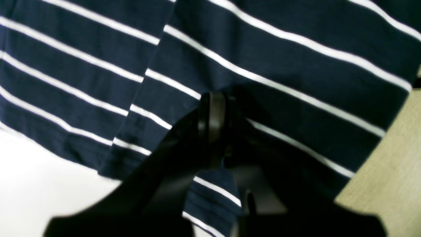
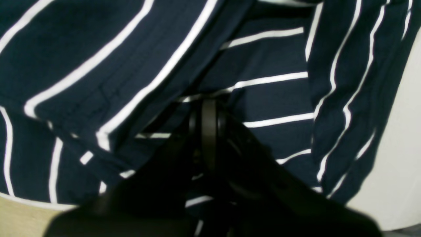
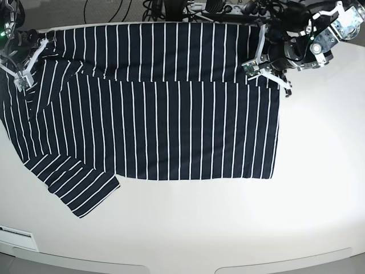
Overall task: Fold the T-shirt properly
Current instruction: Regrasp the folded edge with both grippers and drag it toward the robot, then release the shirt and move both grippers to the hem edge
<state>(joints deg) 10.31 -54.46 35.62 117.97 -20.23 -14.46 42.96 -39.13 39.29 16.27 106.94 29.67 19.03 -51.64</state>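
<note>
t-shirt (image 3: 171,125) spread flat across upper half of base frame, far strip folded over. soft, light, limp; likely sags and slides, grab at edges. left gripper (image 1: 213,108) and right gripper (image 2: 209,118) clenched on cloth.

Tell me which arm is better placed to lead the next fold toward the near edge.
Neither alone, as far as I can judge: the left gripper and right gripper are each shut on the T-shirt at opposite ends of its far fold, so both should move together.
</note>
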